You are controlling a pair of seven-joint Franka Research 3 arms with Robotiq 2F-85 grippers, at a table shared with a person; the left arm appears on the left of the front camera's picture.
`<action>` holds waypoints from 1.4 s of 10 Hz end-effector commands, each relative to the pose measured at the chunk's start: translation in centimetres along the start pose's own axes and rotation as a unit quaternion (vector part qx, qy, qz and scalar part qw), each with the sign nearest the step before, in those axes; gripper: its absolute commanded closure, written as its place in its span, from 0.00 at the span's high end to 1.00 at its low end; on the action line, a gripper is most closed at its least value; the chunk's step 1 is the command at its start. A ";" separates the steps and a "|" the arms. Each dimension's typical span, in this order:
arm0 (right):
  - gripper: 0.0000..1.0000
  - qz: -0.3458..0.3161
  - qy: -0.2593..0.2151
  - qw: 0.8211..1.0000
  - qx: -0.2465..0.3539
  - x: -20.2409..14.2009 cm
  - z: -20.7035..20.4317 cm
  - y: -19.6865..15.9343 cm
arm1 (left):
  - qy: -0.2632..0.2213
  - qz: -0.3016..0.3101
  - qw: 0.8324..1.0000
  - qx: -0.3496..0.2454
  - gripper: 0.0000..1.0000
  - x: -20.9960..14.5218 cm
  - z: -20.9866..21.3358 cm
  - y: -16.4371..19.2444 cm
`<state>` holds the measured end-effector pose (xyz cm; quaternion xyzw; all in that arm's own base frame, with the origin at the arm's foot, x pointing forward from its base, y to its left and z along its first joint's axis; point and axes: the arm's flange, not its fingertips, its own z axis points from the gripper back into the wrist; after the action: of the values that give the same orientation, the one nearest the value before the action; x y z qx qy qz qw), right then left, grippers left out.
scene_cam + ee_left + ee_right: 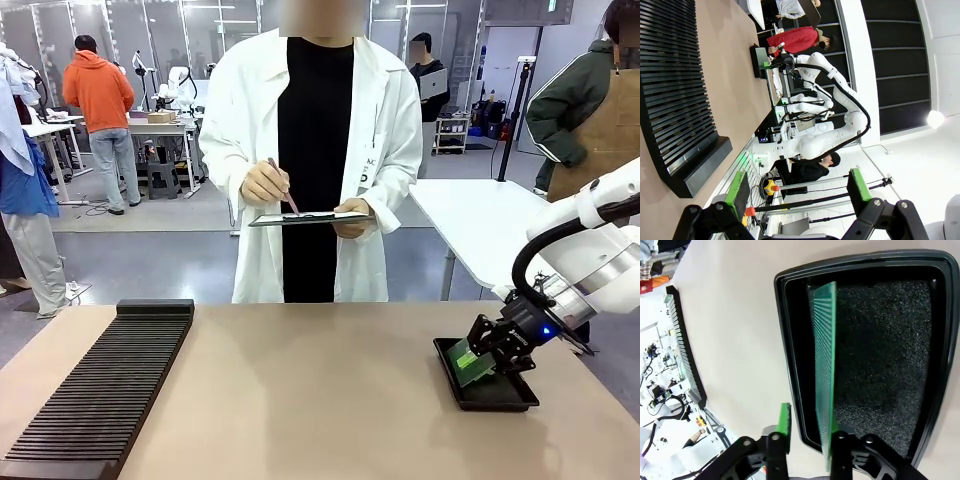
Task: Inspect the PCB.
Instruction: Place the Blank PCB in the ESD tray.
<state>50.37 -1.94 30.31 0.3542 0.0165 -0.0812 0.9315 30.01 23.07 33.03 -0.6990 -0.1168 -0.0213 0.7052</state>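
Smooth tan table [300, 380], thin green PCB [824, 365] tilted in foam-lined black tray [940, 340], right end effector [807, 440] fingers apart around it

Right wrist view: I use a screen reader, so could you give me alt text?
A green PCB stands on edge inside a black foam-lined tray on a tan table, its near end between the right tool's parted fingers. A black slotted rack lies farther off.

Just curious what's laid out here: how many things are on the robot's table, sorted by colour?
Black: 2, the slotted rack and the shallow tray
Green: 1, the PCB, tilted inside the tray
Total: 3
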 end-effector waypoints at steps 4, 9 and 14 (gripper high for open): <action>1.00 -0.006 -0.036 0.997 -0.061 -2.2 0.7 2.3 | -0.002 -0.001 1.000 0.002 1.00 0.1 0.0 0.0; 1.00 -0.034 -0.073 0.992 -0.094 -3.1 2.3 2.7 | -0.002 -0.001 1.000 0.002 1.00 0.1 0.0 0.0; 1.00 -0.051 -0.097 0.991 -0.073 -4.1 1.9 1.8 | -0.002 -0.001 1.000 0.002 1.00 0.1 0.0 0.0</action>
<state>46.95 -1.93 33.79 0.2655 -0.0419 -0.1431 0.9525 30.01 23.07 33.03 -0.6990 -0.1168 -0.0213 0.7052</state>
